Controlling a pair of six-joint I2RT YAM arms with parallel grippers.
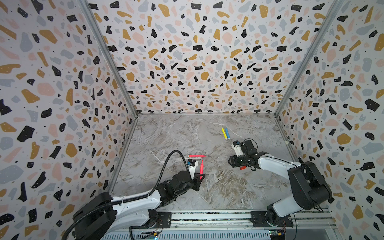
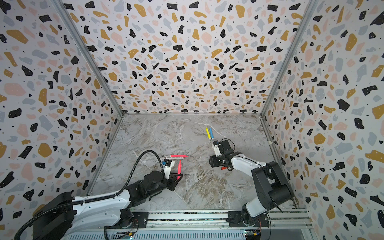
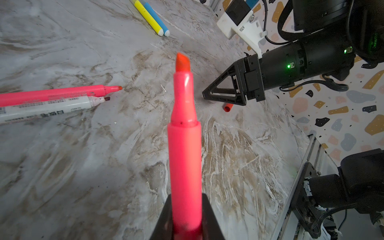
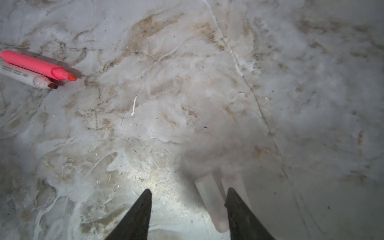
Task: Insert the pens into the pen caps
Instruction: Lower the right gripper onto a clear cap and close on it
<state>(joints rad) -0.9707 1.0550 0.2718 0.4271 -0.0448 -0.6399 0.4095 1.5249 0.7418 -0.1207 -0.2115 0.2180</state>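
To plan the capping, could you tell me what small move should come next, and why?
Probably the right gripper should lower and close on the clear cap between its open jaws; the left gripper holds a bare-tipped pink pen, ready for capping.

white-bodied pen (image 3: pixel 47 109), Chinese characters, small print illegible

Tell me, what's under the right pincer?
A red cap on the table, and two see-through tubes by the open right pincer; one finger hides a tube's end.

terrazzo-patterned walls (image 1: pixel 187 52) around a marbled tabletop (image 1: pixel 187 135)
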